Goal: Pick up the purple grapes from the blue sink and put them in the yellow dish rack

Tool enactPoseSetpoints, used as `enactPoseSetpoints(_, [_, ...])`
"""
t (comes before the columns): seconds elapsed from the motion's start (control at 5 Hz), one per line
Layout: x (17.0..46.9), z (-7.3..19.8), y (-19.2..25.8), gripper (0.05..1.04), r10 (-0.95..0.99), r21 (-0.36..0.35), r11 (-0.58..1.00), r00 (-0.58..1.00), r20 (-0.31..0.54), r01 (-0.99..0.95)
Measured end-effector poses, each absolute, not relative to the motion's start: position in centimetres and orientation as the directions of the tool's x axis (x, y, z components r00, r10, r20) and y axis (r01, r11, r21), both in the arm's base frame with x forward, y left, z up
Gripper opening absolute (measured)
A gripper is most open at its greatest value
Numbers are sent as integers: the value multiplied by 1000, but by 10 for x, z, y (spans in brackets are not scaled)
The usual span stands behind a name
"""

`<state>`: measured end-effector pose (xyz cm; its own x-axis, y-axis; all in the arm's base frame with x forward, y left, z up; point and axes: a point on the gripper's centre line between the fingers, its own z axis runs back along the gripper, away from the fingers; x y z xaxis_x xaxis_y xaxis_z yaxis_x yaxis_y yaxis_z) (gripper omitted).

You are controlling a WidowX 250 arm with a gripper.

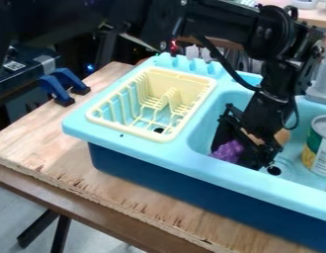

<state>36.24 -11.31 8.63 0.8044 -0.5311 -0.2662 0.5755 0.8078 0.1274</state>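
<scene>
Down inside the right basin of the light blue toy sink [205, 129] is the black gripper [239, 148], low and tilted. A bumpy purple thing, like a bunch of grapes [227, 151], is right at the gripper's lower end, partly covered by it; whether it is held is unclear. Just behind and to the right of the gripper, a brown-orange thing [282, 137] is partly hidden. A tin can [320, 146] with a green, white and yellow label stands to the right in the same basin.
A pale yellow dish rack [135, 131] occupies the sink's left side. The sink rests on a wooden tabletop [55, 157] with a rough front edge. Blue clamps [60, 85] are at the table's back left. A grey item [322, 81] stands at the right edge.
</scene>
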Motion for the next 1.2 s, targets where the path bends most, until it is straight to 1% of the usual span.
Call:
enactPoseSetpoints(0.2, [362,103,-118,852,-583,113,786,789,-196,608])
enactPoseSetpoints(0.4, [356,158,-126,852,-641,92,765,768,10,637])
enactPoseSetpoints(0.6, [350,184,-122,852,-634,56,773,767,98,632])
enactPoseSetpoints(0.8, [336,187,-99,852,-572,-15,816,810,130,578])
enactPoseSetpoints(1.0, [314,187,-55,852,-476,-51,872,868,140,486])
enactPoseSetpoints(1.2, [302,188,-14,852,-398,-77,907,902,168,414])
